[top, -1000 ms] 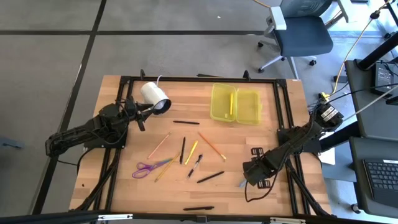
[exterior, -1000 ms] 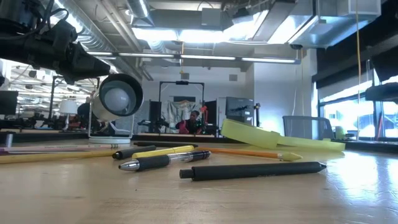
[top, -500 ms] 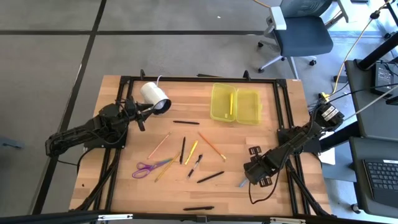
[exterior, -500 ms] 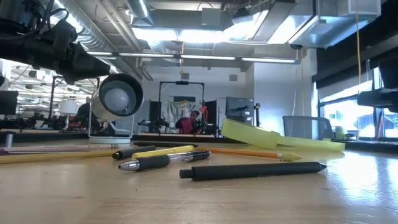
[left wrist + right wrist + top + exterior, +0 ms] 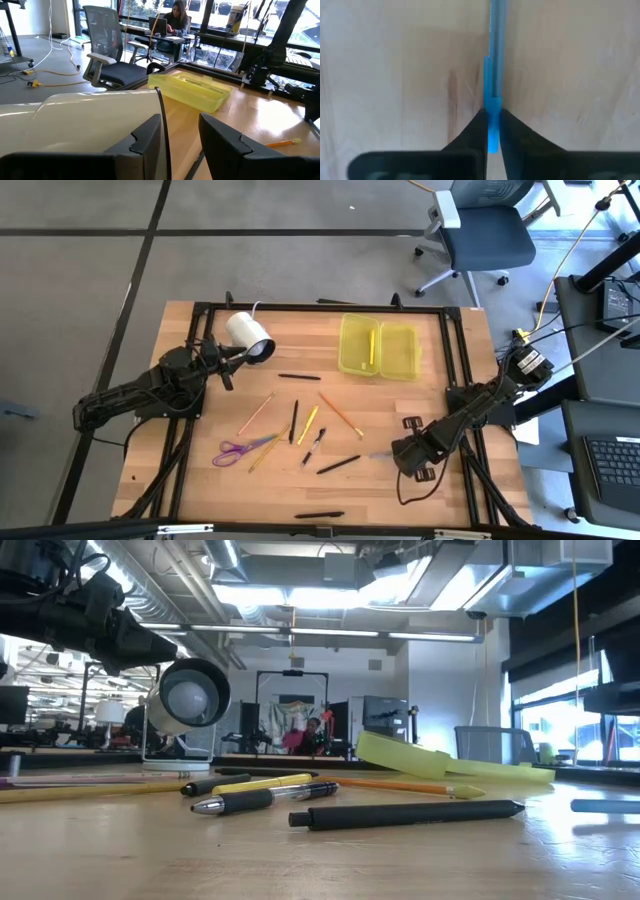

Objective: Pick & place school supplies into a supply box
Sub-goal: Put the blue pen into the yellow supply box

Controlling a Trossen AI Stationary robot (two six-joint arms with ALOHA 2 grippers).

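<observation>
My right gripper (image 5: 400, 453) is near the table's right edge, shut on a blue pen (image 5: 379, 453), which also shows at the right edge of the low view (image 5: 606, 806). The other pencils and pens (image 5: 307, 423) and the purple-handled scissors (image 5: 234, 450) lie flat mid-table. The yellow-green supply box (image 5: 380, 346) sits open near the far edge with a yellow pencil (image 5: 371, 345) in it. My left gripper (image 5: 180, 137) is open and waits beside the white cylinder (image 5: 250, 337), at the far left. My right gripper pinches the blue pen between its two fingers at the clip end (image 5: 492, 106). The fingers (image 5: 512, 127) point straight down onto the pen, the arm coming from the table's right. The rest of the pen (image 5: 496, 45) points away toward the table's left, level and just above the wood.
A black pen (image 5: 338, 465) lies just left of the held pen, and another (image 5: 319, 514) lies by the near edge. A lone black pen (image 5: 299, 376) lies between the cylinder and the box. Bare wood separates my right gripper from the box. An office chair (image 5: 480, 230) stands beyond the table.
My right gripper has closed on the blue pen. The pen's free end has swung from the near side round toward the table's left, and the pen has come into the low view at its right edge.
</observation>
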